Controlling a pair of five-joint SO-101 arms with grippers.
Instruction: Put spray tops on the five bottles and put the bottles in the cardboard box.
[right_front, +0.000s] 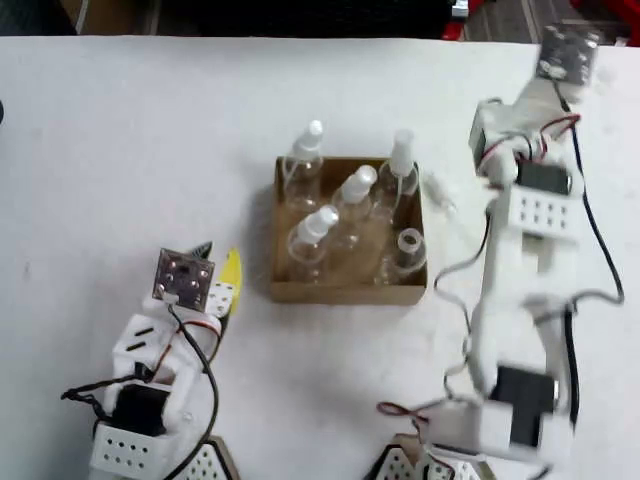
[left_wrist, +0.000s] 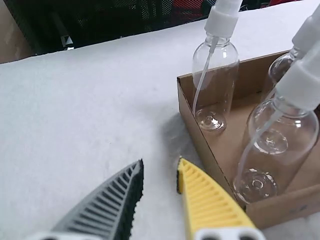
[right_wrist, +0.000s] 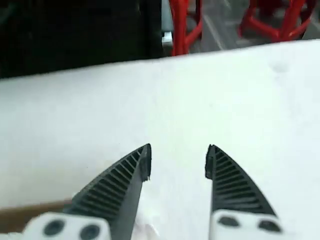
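Note:
The cardboard box (right_front: 345, 292) sits mid-table with five clear bottles standing in it. Four carry white spray tops, for example the far-left bottle (right_front: 303, 165) (left_wrist: 215, 75) and the near-left one (right_front: 313, 240) (left_wrist: 280, 140). The bottle at the near right corner (right_front: 408, 250) has a bare neck. A loose spray top (right_front: 440, 190) lies on the table just right of the box. My left gripper (right_front: 220, 255) (left_wrist: 160, 175) rests open and holds nothing, just left of the box's near-left corner. My right gripper (right_wrist: 177, 160) is open and holds nothing over the white table, pointing at the far edge.
The right arm (right_front: 530, 210) stretches along the table's right side with loose cables (right_front: 460, 300) beside it. The left arm's base (right_front: 140, 410) is at the near left. Red stool legs (right_wrist: 270, 20) stand beyond the far edge.

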